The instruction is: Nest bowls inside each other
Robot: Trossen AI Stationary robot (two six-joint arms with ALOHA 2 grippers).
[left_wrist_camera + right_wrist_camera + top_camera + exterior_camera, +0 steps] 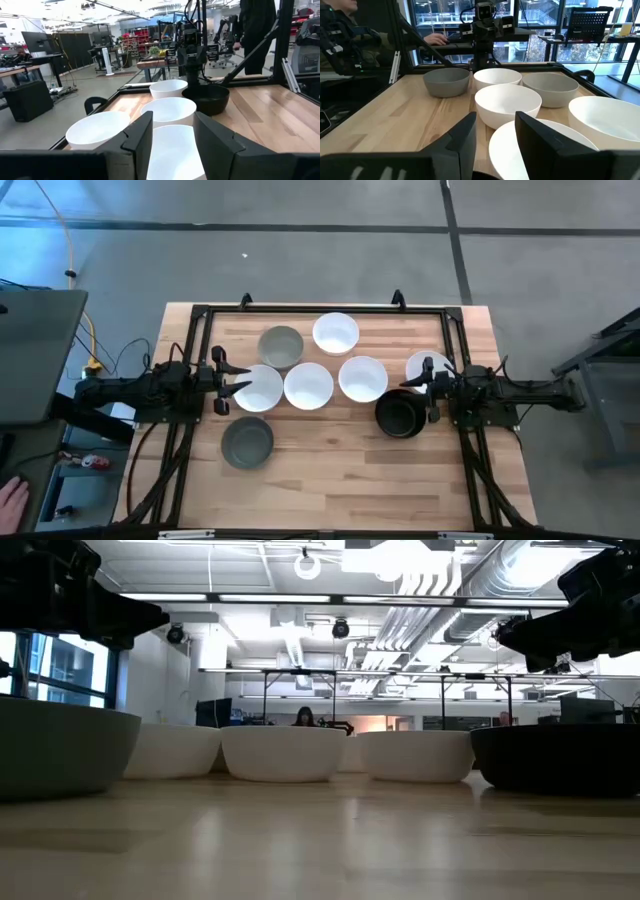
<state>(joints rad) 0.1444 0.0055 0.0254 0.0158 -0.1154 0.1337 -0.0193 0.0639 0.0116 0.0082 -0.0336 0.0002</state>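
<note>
Both end effectors stand open and empty: the left end effector hovers beside the leftmost white bowl, the right end effector just over the black bowl. Eight bowls sit singly on the worktop, none nested. A good first grasp probably pinches one rim wall squarely, lifts clear, then lowers centred into a neighbour.

1 overhead, 1 table-level, 2 facing wrist views share the bowls.

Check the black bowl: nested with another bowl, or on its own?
On its own. The black bowl sits upright on the table, nothing inside it, beside the right gripper.
</note>
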